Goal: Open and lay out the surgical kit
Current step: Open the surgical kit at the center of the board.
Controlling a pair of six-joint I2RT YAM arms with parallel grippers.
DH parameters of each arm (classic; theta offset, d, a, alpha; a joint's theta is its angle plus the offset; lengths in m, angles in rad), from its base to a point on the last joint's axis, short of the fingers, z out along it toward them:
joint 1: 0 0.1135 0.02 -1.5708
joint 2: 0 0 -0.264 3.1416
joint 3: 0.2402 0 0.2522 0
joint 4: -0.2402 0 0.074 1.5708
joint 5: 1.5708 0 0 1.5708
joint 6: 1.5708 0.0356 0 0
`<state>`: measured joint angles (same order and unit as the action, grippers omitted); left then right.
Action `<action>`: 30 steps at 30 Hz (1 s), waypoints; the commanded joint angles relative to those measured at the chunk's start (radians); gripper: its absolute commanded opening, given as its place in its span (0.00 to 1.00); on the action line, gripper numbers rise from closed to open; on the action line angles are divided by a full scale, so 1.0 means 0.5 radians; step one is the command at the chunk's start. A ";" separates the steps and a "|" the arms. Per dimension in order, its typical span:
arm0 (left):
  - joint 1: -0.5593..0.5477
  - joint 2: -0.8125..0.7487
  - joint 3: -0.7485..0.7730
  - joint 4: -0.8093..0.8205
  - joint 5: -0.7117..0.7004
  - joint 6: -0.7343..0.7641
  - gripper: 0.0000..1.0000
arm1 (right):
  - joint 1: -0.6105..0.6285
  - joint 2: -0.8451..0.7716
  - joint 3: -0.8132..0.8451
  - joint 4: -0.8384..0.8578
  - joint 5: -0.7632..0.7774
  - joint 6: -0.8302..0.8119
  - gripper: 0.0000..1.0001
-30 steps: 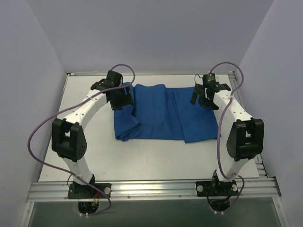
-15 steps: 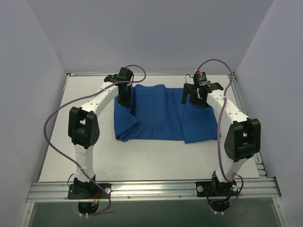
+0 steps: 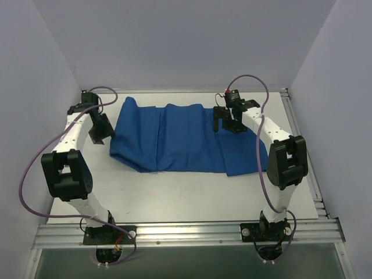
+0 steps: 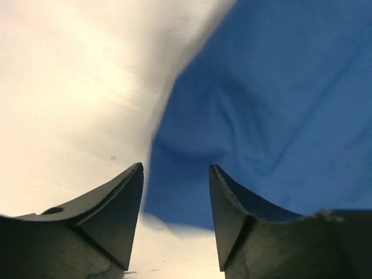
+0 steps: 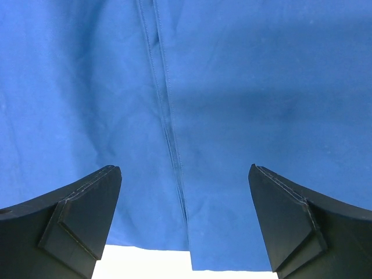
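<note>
The surgical kit shows as a royal-blue cloth wrap [image 3: 174, 139] lying flat across the back of the white table [image 3: 192, 197]; whatever it wraps is hidden. My left gripper [image 3: 99, 133] hangs just off the cloth's left edge. In the left wrist view this gripper [image 4: 176, 167] is open with nothing between its fingers, and the cloth [image 4: 279, 104] lies ahead and to the right. My right gripper [image 3: 225, 124] hovers over the right part of the wrap. In the right wrist view it [image 5: 183, 168] stands wide open above a stitched hem [image 5: 165, 116] of the cloth [image 5: 250, 87].
Pale walls close in the table on the left, right and back. An aluminium rail [image 3: 186, 232] with both arm bases runs along the near edge. Purple cables [image 3: 35, 163] loop off each arm.
My left arm swung out to the left, drawing the cloth's folded left flap open and flat, then opened and let it go. My right gripper drifted a little left over the cloth, staying open.
</note>
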<state>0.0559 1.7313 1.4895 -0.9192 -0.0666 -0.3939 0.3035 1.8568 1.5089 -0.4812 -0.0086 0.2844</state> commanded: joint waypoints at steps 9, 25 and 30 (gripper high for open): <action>-0.090 -0.162 0.141 -0.104 -0.119 0.091 0.66 | 0.089 0.143 0.026 -0.124 0.186 -0.059 0.94; -0.477 0.068 0.031 0.111 0.133 -0.041 0.52 | 0.203 0.532 0.176 -0.179 0.618 -0.001 0.73; -0.477 0.087 -0.006 0.133 0.133 -0.053 0.52 | 0.191 0.554 0.151 -0.206 0.726 0.008 0.47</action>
<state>-0.1810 1.7702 1.4952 -0.9001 -0.0128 -0.4091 0.4053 2.1105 1.5723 -0.5152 0.2508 0.2749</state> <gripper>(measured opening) 0.523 0.521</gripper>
